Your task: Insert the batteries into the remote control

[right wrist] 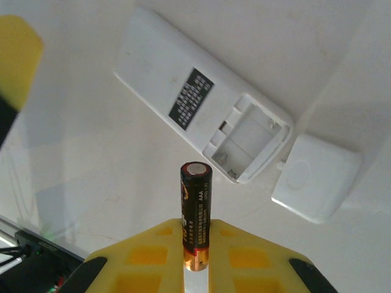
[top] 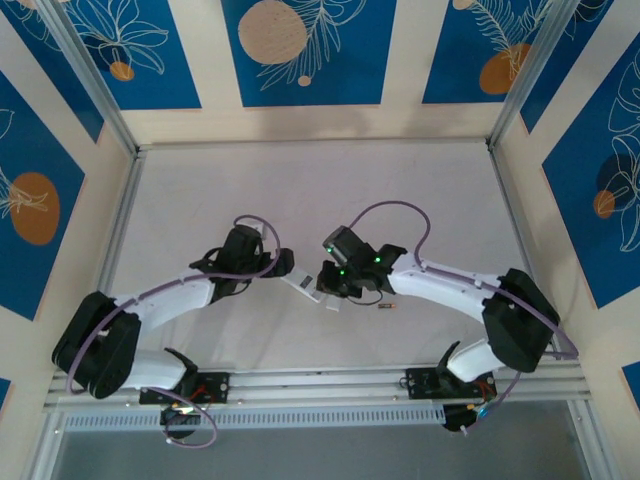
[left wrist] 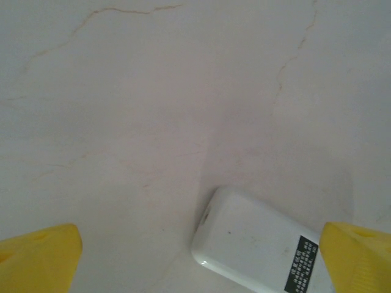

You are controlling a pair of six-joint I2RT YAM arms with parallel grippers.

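The white remote control point(right wrist: 165, 73) lies back-up on the table, its battery compartment point(right wrist: 247, 137) open and empty. My right gripper point(right wrist: 195, 235) is shut on one battery point(right wrist: 195, 201), dark with a gold end, held just short of the compartment. A second battery point(top: 386, 306) lies on the table beside the right arm. My left gripper point(left wrist: 198, 262) is open, and the remote control's point(left wrist: 256, 244) rounded end lies between its yellow fingers point(left wrist: 36, 256), nearer the right one. In the top view the remote control point(top: 303, 287) sits between both grippers.
The loose white battery cover point(right wrist: 317, 177) lies just beside the compartment end of the remote, also seen as a small white piece point(top: 331, 304) in the top view. Metal rails point(top: 320, 385) run along the near table edge, and patterned walls enclose the other sides.
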